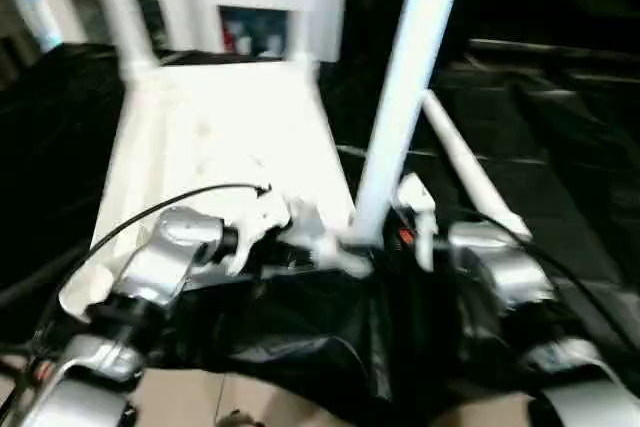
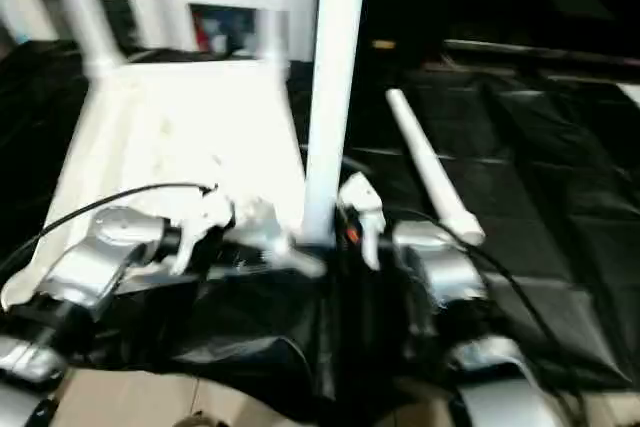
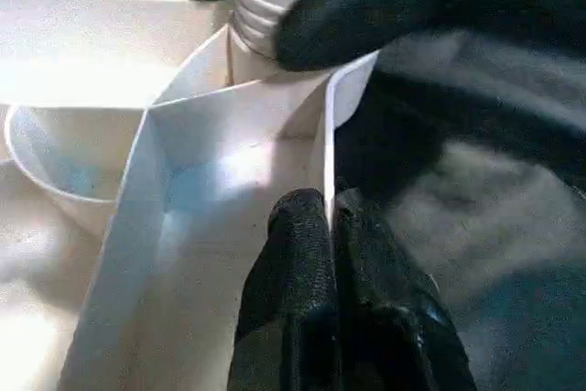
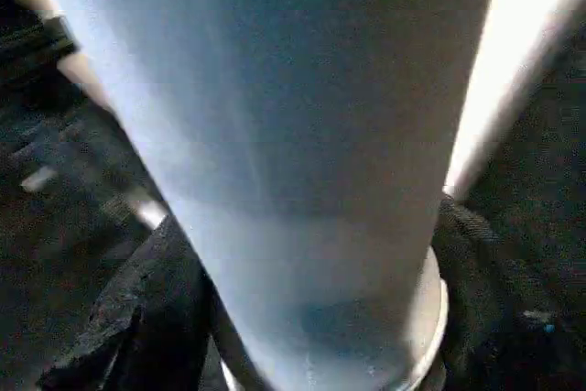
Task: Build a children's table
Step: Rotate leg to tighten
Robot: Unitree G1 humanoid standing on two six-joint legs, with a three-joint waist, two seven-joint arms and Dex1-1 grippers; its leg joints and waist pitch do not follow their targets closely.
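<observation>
Two grippers, left gripper (image 3: 328,226) and right gripper (image 4: 311,318), apparently clamp tabletop (image 1: 230,137) and leg (image 1: 405,87).

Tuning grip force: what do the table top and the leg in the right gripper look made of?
Table top: likely moulded white plastic, judging by the thin ribbed walls seen from the left wrist. Upright leg in the right gripper: apparently the same smooth, slightly glossy white plastic, with soft highlights.
</observation>
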